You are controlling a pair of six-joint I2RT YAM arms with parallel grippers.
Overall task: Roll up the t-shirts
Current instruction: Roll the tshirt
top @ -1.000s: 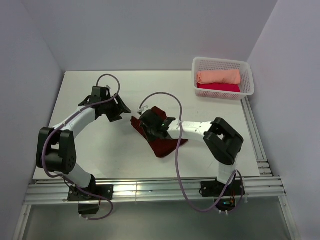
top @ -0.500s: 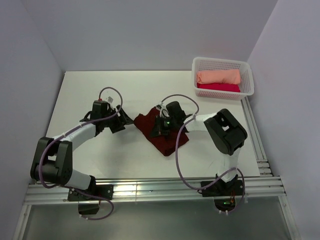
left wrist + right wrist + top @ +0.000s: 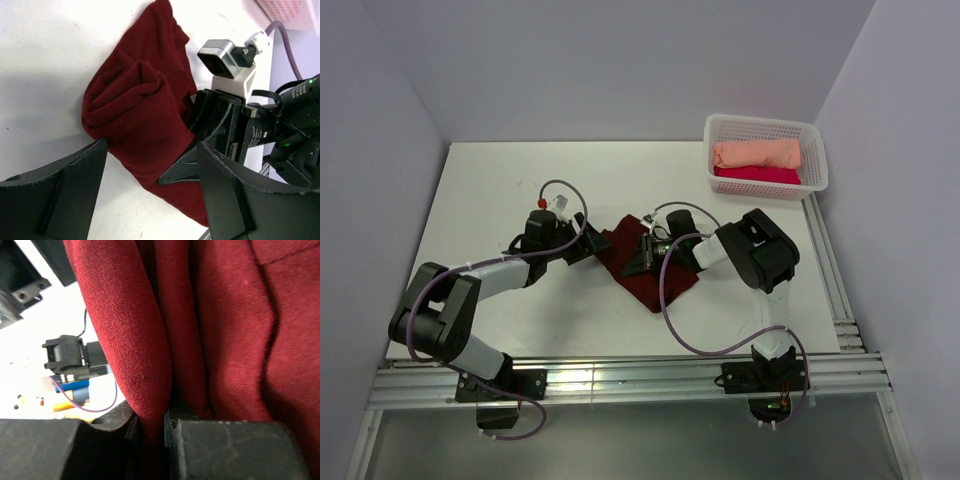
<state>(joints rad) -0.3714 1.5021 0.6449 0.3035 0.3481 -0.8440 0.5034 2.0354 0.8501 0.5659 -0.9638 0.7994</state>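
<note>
A dark maroon t-shirt (image 3: pixel 640 285) lies bunched and partly rolled in the middle of the table, seen close in the left wrist view (image 3: pixel 140 105). My right gripper (image 3: pixel 640 256) lies low on it, shut on a thick fold of the maroon cloth (image 3: pixel 145 355) that rises between its fingers (image 3: pixel 152 426). My left gripper (image 3: pixel 588 248) stands open just left of the shirt's rolled end, its jaws wide apart (image 3: pixel 150 150) with nothing between them. Peach (image 3: pixel 757 154) and crimson-pink (image 3: pixel 755 175) t-shirts lie rolled in the basket.
A white mesh basket (image 3: pixel 765 124) stands at the back right corner. The right wrist's camera block (image 3: pixel 225 52) and cable sit close over the shirt. Grey walls close in left, right and behind. A metal rail (image 3: pixel 620 378) runs along the near edge.
The right arm has stayed low on the bunched shirt. The left gripper has slid right and nearer, up to the shirt's left end, and opened wider.
</note>
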